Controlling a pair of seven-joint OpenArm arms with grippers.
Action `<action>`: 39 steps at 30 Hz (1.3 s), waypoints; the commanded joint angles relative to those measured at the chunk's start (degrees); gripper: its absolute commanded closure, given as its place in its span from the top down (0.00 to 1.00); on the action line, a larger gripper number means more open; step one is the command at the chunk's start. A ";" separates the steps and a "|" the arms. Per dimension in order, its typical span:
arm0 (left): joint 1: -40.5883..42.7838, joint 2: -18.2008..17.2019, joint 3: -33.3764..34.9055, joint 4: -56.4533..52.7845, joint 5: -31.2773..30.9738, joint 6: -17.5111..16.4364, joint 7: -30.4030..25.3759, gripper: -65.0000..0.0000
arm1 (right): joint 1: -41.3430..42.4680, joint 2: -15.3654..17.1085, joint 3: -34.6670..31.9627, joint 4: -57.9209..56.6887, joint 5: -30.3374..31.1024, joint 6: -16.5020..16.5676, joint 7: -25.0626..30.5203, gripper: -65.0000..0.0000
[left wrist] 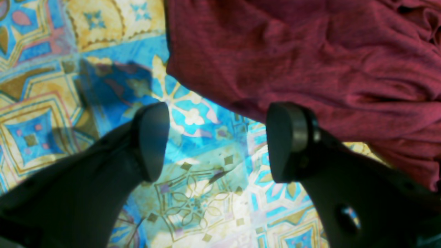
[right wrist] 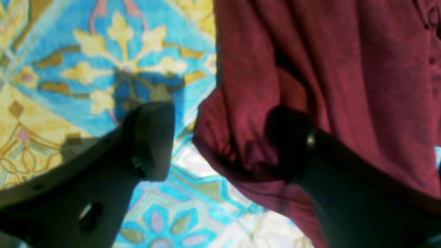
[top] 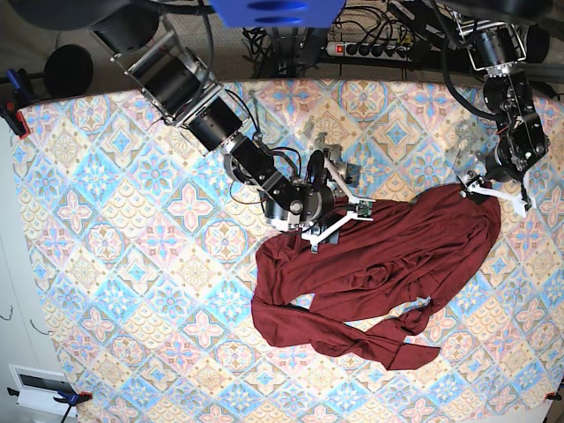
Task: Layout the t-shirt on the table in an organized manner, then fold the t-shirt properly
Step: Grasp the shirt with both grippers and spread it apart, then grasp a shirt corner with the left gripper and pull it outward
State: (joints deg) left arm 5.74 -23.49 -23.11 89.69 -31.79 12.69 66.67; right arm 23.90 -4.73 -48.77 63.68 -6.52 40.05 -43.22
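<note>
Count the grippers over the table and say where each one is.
2. The right gripper hangs open at the t-shirt's upper-left edge; the left gripper hangs open at its upper-right corner. None seems hidden.

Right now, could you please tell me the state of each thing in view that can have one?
t-shirt: crumpled and bunched on the table, not laid flat, unfolded.
left pincer: open, at the shirt's edge, holding nothing.
right pincer: open, one finger over the cloth, nothing gripped.
table: covered by a patterned cloth, lying flat.

the t-shirt (top: 370, 282) lies on the table (top: 115, 264), right of centre.
</note>
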 commanded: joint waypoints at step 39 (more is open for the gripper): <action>-3.14 -0.82 15.25 7.85 -0.96 -0.16 -0.78 0.66 | 1.46 27.55 44.60 10.47 -1.17 -0.05 -3.42 0.00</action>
State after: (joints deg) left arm 3.88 -23.40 -7.42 96.23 -32.34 12.53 66.87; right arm 23.64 22.13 -4.49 72.99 -7.73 40.29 -47.55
